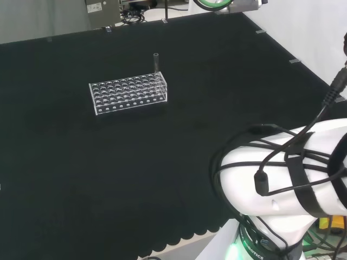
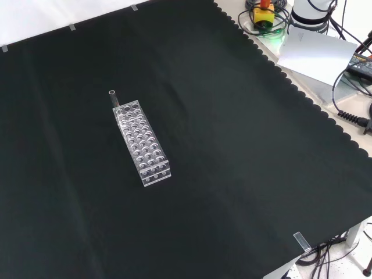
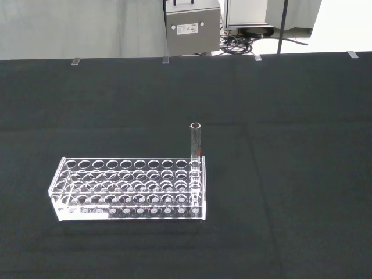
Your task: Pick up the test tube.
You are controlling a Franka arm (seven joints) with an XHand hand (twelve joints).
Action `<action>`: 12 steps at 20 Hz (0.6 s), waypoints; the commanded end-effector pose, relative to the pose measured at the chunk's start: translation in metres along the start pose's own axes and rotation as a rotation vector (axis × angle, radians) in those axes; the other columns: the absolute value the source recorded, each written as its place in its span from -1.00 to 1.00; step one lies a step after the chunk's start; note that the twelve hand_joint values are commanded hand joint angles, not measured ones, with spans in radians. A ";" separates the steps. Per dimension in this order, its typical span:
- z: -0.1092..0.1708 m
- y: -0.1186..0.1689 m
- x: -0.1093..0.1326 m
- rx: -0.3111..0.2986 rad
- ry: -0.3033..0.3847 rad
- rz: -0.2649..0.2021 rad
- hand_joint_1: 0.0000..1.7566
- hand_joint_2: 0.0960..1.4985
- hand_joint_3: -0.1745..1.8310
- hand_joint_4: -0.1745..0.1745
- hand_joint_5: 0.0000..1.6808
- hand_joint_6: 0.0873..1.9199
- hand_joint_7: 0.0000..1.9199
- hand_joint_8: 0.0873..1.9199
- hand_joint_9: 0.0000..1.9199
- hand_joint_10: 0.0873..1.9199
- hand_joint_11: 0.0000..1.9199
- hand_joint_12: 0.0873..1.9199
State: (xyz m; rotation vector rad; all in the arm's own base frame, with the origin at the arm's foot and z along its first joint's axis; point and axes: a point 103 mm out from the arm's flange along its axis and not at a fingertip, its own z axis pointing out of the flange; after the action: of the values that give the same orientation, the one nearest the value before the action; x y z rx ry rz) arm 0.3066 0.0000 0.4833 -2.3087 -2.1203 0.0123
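Note:
A clear plastic rack (image 1: 128,96) with many round holes stands on the black cloth, left of centre in the head view. One clear test tube (image 1: 156,63) stands upright in a far corner hole at the rack's right end there. In the front view the rack (image 2: 143,143) runs lengthwise and the test tube (image 2: 113,97) rises at its far left end. The wrist view looks at the rack (image 3: 129,189) from some way off, with the test tube (image 3: 195,148) upright in a corner hole, a small red mark on its side.
The arm's white link (image 1: 293,168) with black cables fills the head view's lower right. The cloth's scalloped edge (image 2: 302,87) runs along the right in the front view, with cables and a white sheet (image 2: 317,52) beyond it. A grey box (image 3: 193,26) stands behind the bench.

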 end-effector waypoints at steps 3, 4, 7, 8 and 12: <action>0.000 0.001 -0.001 -0.006 -0.012 0.001 -0.47 0.06 -0.42 -0.24 -0.99 -1.00 -1.00 -0.84 -1.00 -0.86 -1.00 -0.17; 0.000 0.003 -0.001 0.000 -0.014 0.000 -0.47 0.07 -0.44 -0.24 -0.99 -1.00 -1.00 -0.85 -1.00 -0.86 -1.00 -0.18; 0.000 0.010 -0.004 0.006 -0.010 -0.007 -0.47 0.09 -0.47 -0.24 -0.99 -1.00 -1.00 -0.85 -1.00 -0.86 -1.00 -0.18; 0.001 0.013 -0.005 0.000 -0.006 -0.012 -0.47 0.10 -0.48 -0.24 -0.99 -1.00 -1.00 -0.85 -1.00 -0.86 -1.00 -0.18; 0.001 0.030 -0.008 -0.019 -0.029 -0.014 -0.40 0.11 -0.54 -0.27 -0.92 -1.00 -0.98 -0.57 -1.00 -0.56 -1.00 0.09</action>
State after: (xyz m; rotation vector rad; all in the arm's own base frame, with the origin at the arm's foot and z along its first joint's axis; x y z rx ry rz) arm 0.3181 -0.0041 0.4812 -2.3050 -2.1348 0.0279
